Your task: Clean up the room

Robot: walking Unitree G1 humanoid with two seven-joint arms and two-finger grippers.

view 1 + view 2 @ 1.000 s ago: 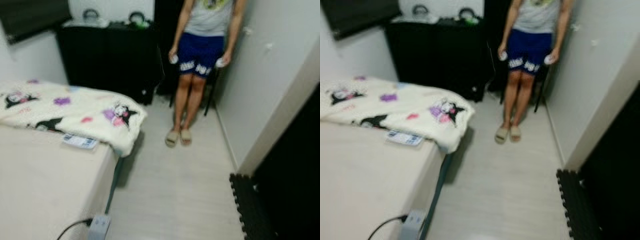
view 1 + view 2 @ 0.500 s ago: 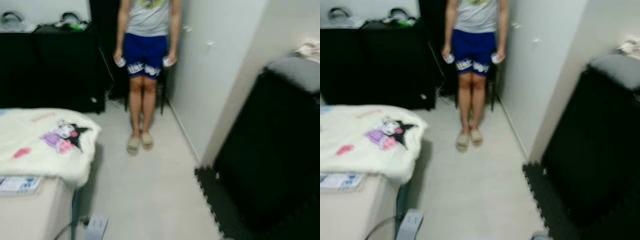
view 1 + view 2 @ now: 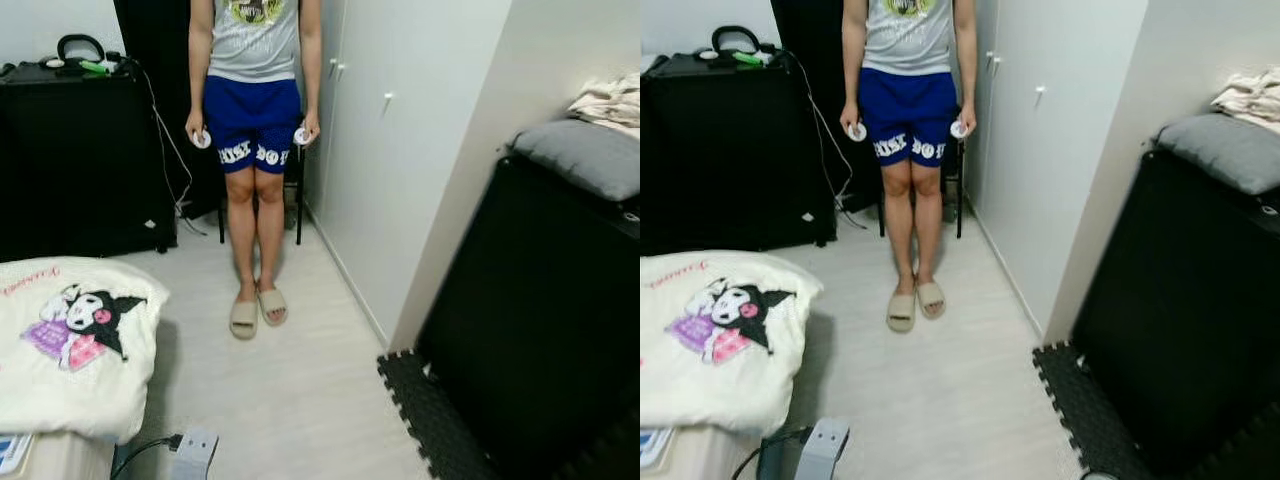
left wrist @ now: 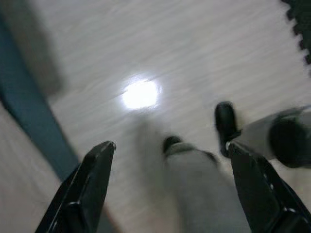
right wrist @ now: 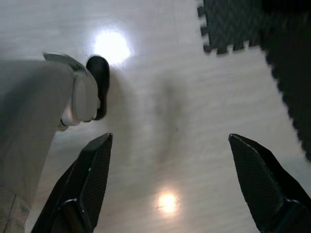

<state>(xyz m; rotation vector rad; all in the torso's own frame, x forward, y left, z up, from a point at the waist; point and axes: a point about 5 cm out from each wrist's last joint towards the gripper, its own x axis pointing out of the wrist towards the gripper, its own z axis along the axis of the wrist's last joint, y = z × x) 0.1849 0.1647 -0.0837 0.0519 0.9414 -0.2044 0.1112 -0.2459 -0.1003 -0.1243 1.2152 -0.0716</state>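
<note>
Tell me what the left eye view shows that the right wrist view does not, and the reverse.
Left eye view: a standing person in blue shorts, the white cartoon-print blanket on the bed, and a tall white wardrobe. Right wrist view: the right gripper, open wide above the floor, and the robot's own grey leg. Both: the pale wood-look floor and the black interlocking foam mat.

I see a cream blanket (image 3: 70, 350) printed with a dark cartoon figure, draped over the bed's far-right corner. Far right, pale folded cloths (image 3: 610, 100) sit beside a grey cushion (image 3: 585, 160) atop black furniture.
</note>
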